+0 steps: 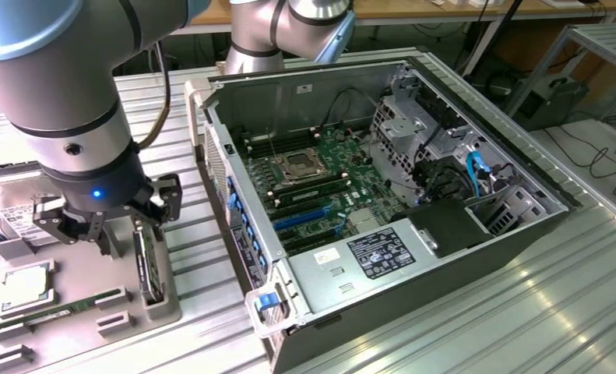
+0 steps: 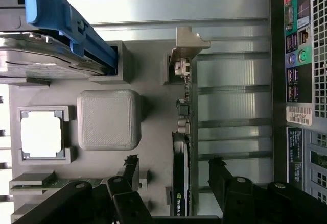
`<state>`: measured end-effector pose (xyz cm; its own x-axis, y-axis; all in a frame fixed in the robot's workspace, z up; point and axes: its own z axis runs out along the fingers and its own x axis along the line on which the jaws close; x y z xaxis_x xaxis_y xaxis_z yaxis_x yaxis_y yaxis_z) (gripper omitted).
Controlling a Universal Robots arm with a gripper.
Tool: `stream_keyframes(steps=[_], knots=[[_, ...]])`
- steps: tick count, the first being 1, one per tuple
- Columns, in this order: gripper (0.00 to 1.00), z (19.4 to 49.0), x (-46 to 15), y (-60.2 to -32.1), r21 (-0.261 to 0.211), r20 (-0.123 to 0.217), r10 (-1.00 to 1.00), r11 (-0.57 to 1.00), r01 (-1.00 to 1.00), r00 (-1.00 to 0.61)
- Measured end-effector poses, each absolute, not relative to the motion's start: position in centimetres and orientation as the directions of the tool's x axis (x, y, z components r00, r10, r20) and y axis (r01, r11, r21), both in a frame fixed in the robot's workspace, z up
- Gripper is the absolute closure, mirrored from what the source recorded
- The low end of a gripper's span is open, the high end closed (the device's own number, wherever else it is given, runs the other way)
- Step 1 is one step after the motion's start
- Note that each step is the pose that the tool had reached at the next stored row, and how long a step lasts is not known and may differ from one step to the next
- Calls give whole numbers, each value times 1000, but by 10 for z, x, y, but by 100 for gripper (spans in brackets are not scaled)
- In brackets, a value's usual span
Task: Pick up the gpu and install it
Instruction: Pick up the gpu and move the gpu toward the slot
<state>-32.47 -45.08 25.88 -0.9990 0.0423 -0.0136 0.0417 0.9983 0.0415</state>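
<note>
Saw the gripper (image 1: 121,234) spread wide and holding nothing, one finger (image 2: 127,196) to each side of the gpu (image 2: 180,173), a gap showing on both sides. Found the gpu standing on edge in a slotted holder on the grey fixture tray (image 1: 68,347), at the tray's edge toward the exterior view's right, with a logo on the dark part between the fingers and the silver bracket (image 2: 190,41) at the card's other end. Noted on the same tray, toward the exterior view's left of the card, a square grey block (image 2: 108,119), a processor (image 2: 42,134) in its own nest, a green memory stick (image 1: 64,310) lying near, and a hard drive (image 2: 46,63) with a blue carrier (image 2: 71,27) farther back. Saw the open computer case (image 1: 276,97) lying on the ribbed metal table (image 1: 515,312) just to the exterior view's right of the tray, its motherboard (image 1: 318,175) exposed, blue slots (image 1: 302,218) along the board's near side.
</note>
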Motion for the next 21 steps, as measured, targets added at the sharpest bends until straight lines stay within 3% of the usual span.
stream_keyframes(steps=[21], knots=[[34,247,-325,-451,41,-14,42,998,42,-999]])
